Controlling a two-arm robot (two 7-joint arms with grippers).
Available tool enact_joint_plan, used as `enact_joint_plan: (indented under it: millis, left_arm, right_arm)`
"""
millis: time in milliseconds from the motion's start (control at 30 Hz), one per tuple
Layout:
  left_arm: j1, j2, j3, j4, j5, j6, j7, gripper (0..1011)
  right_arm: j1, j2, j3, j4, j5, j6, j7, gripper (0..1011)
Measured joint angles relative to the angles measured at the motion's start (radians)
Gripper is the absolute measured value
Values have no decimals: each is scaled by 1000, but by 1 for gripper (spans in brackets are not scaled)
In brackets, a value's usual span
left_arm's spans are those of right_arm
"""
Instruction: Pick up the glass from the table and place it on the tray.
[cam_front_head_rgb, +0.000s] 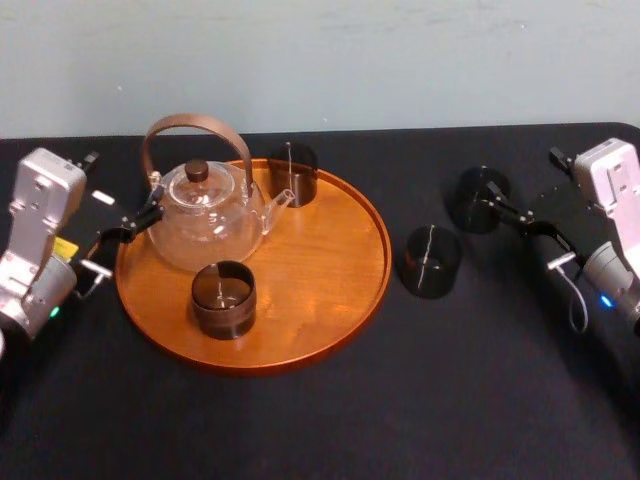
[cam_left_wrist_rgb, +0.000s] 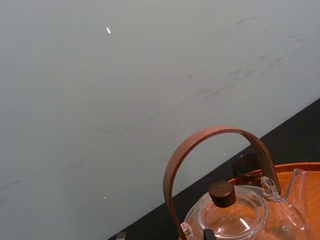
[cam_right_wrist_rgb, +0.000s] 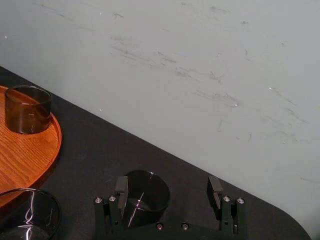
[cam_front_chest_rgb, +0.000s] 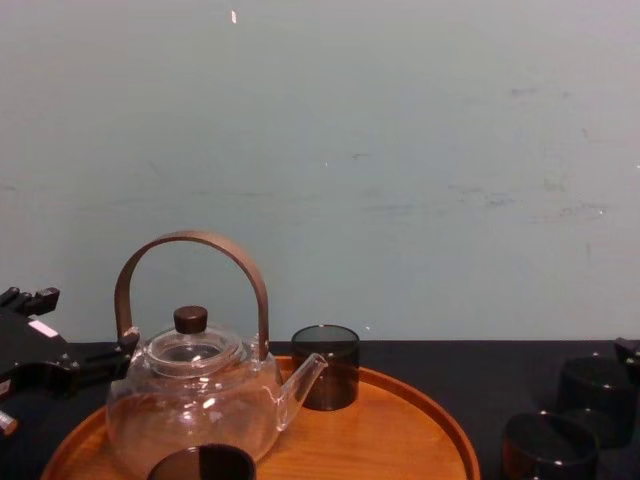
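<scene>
The job looks about half done. 2 dark glasses sit on the tray (cam_front_head_rgb: 345, 300): a back glass (cam_front_head_rgb: 292, 172) by the teapot's spout and a front glass (cam_front_head_rgb: 223, 298) near the rim on the robot's side. The teapot (cam_front_head_rgb: 205, 215) sits on the tray too.

2 more glasses stand on the black table (cam_front_head_rgb: 500, 400), to the right of the tray. A near glass (cam_front_head_rgb: 432, 261) is just beside the tray and a far glass (cam_front_head_rgb: 478, 200) is a bit behind it.

The right claw (cam_right_wrist_rgb: 168, 191) is spread wide, up higher than the far glass. The glass sits lower than the fingers, not between them, and nothing is pinched. I think that glass goes next, so the grab, the lift and the carry are all left.

The left claw (cam_front_head_rgb: 135, 225) waits by the teapot at the tray's left edge. It is open.
</scene>
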Motion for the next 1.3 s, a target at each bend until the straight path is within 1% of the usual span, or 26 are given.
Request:
enact_joint_plan:
  millis: [500,567,633,667,767,867,967,1200,1300]
  left_arm:
    - [0,0,0,0,0,0,0,1001]
    - [0,0,0,0,0,0,0,1001]
    - [0,0,0,0,0,0,0,1001]
    - [0,0,0,0,0,0,0,1001]
    - [0,0,0,0,0,0,0,1001]
    - [0,0,0,0,0,0,0,1001]
    - [0,0,0,0,0,0,0,1001]
    - [0,0,0,0,0,0,0,1002]
    - [0,0,0,0,0,0,0,1001]
  right_arm:
    - [0,0,0,0,0,0,0,1009]
    - [-2,2,5,0,5,-4,14,1009]
    - [-9,10,18,-3,20,-14,43,1009]
    - [-18,17,26,-11,30,-18,60,1009]
    - [-35,27,38,-32,45,-19,80,1009]
    - [-67,45,56,-80,62,-6,102,1009]
    - [-87,55,64,-111,68,4,112,1009]
    - [-158,82,86,-218,81,31,140,1009]
    - [-179,86,93,-244,83,35,142,1009]
